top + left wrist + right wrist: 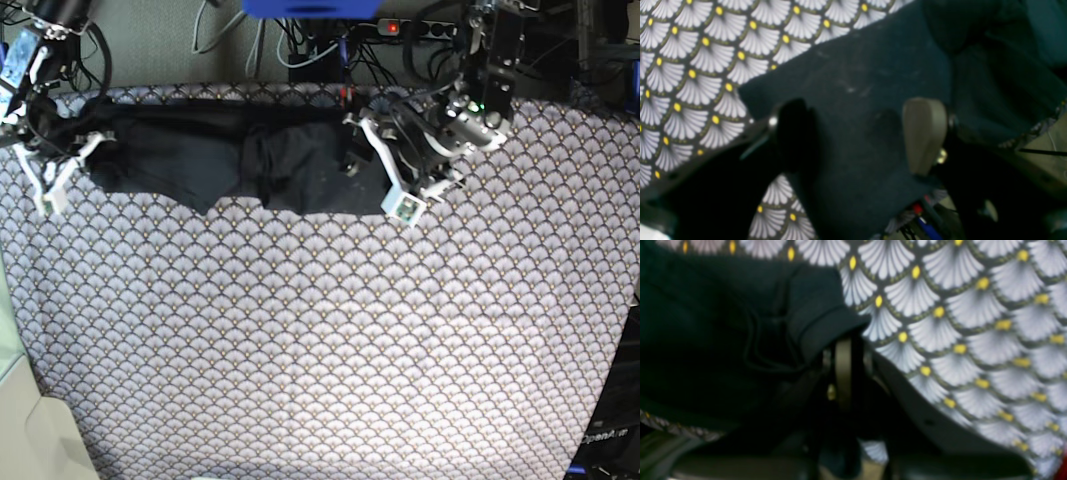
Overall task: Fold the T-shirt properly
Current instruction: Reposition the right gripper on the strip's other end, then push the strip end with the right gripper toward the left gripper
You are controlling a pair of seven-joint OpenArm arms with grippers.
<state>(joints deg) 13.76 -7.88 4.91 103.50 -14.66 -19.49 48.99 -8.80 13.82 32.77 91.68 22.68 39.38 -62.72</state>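
Observation:
The dark charcoal T-shirt (200,160) lies bunched in a long strip along the table's back edge. My left gripper (355,150) is at the shirt's right end. In the left wrist view it (858,133) is open, with its beige pad (923,133) and dark finger (793,133) standing apart over the cloth (857,76). My right gripper (88,150) is at the shirt's left end. In the right wrist view it (846,350) looks shut on a folded edge of the shirt (706,323), which drapes over its tip.
The pale scallop-patterned tablecloth (320,320) covers the whole table. Cables and a power strip (400,28) lie behind the back edge, close to the shirt. A blue object (310,8) sits at the top. The table's left edge (20,330) borders pale floor.

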